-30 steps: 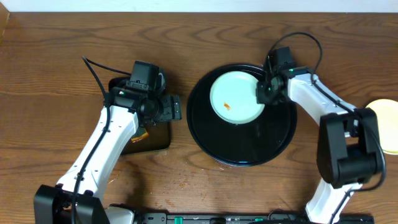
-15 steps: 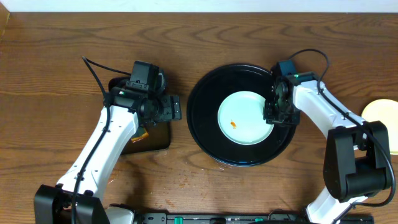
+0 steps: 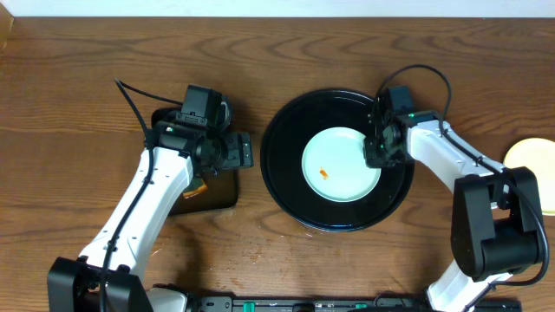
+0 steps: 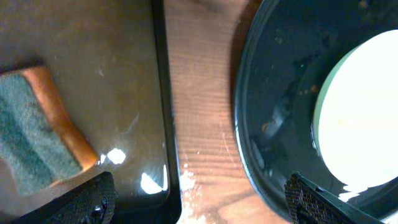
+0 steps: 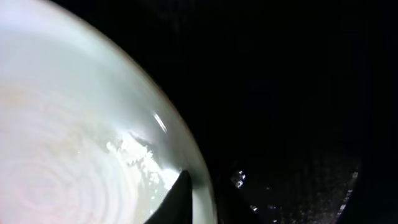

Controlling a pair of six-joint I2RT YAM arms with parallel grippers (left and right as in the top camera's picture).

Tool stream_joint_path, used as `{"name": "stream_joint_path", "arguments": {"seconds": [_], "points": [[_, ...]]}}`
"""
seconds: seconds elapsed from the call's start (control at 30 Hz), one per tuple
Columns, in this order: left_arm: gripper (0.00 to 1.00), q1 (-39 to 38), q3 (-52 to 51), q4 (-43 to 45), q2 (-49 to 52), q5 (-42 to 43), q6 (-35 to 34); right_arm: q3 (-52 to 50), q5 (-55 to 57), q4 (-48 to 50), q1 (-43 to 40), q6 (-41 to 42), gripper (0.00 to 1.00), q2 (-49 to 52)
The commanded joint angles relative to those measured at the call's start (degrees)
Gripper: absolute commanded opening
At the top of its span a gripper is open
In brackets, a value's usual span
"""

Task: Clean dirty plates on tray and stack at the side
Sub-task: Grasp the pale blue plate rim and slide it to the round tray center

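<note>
Fingertips (image 5: pixel 177 199) of right gripper (image 3: pixel 379 154) are set at rim; clamping cannot be told.
Leftward of them is positioned the pale blue round plate (image 3: pixel 338 165), nearer this arm.

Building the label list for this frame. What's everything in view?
table: 1, brown wood, under everything
round tray: 1, glossy black, centre-right of the table
blue plate: 1, pale blue with an orange smear, on the round tray
yellow plate: 1 seen, pale yellow, on the table at the right frame edge, partly cut off
rectangular tray: 1, black, left of the round tray, partly under the left arm
sponge: 1, green over orange, on the rectangular tray
left arm: white and black; left fingers wide apart, holding nothing
right arm: white and black; right fingers at the blue plate's right rim, grip unclear
</note>
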Motion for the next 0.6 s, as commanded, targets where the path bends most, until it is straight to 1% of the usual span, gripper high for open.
{"name": "stream_joint_path", "arguments": {"seconds": [0.0,0.03,0.07,0.13,0.2,0.43,0.47,0.57], "points": [[0.88,-0.1,0.8,-1.2,0.0,-1.6,1.9,-0.8,0.1,0.5,-2.2,-0.4,0.04,1.0],[0.88,-0.1,0.8,-1.6,0.0,-3.1,1.8,-0.8,-0.6,0.6,-2.5,-0.3,0.01,1.0],[0.88,-0.1,0.8,-1.9,0.0,-4.6,1.7,-0.8,-2.2,0.7,-2.8,-0.1,0.01,1.0],[0.88,-0.1,0.8,-2.9,0.2,-9.5,-2.1,-0.8,-4.3,0.8,-3.0,0.6,0.01,1.0],[0.88,-0.1,0.8,-4.5,0.7,-15.3,-8.3,-0.8,-4.2,0.8,-3.0,2.1,0.01,1.0],[0.88,0.3,-2.5,-5.0,1.7,-27.7,-15.3,-0.8,-4.2,0.7,-3.0,2.9,0.01,1.0],[0.88,0.7,-3.5,-4.6,2.0,-29.2,-16.4,-0.8,-4.2,0.6,-3.0,2.9,0.01,1.0],[0.87,2.4,-6.4,-1.5,3.4,-29.4,-16.8,-0.8,-4.2,0.2,-3.0,2.9,0.01,1.0]]}}
